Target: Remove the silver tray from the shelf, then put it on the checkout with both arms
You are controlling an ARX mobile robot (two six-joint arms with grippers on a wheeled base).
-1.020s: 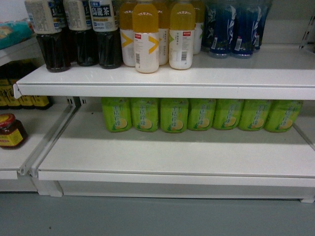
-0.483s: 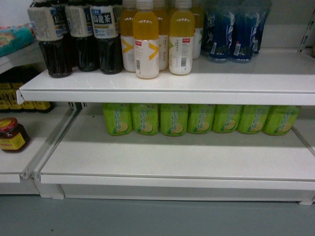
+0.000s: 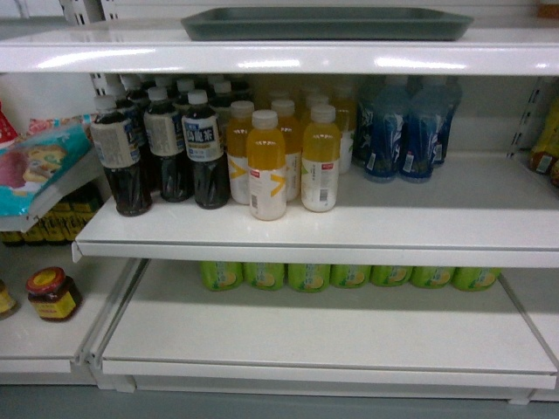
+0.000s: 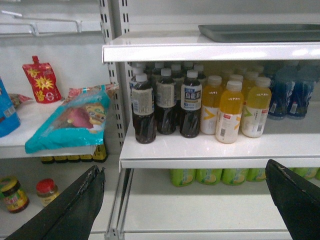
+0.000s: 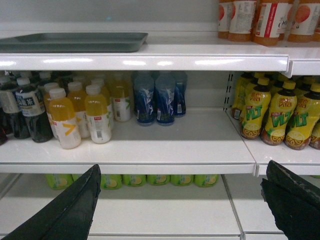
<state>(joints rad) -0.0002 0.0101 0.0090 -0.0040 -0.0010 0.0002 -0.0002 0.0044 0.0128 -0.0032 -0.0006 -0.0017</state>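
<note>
The silver tray [image 3: 327,24] lies flat on the top shelf [image 3: 279,59], at the upper edge of the head view. It shows at the upper right in the left wrist view [image 4: 260,32] and at the upper left in the right wrist view [image 5: 72,42]. My left gripper [image 4: 185,167] is open, well below and in front of the tray, its black fingers [image 4: 85,200] wide apart with nothing between them. My right gripper [image 5: 183,167] is open too, equally low and empty. Neither gripper appears in the head view. The checkout is out of view.
Dark tea bottles [image 3: 166,153], yellow juice bottles [image 3: 284,161] and blue bottles [image 3: 410,131] crowd the shelf under the tray. Green bottles [image 3: 349,276] line the lowest board. Snack bags [image 4: 70,122] and jars [image 3: 52,293] sit at left, yellow-green bottles [image 5: 275,115] at right.
The head view has swung upward: the bottle shelves slid down in the picture, and the top shelf with the silver tray came into sight.
</note>
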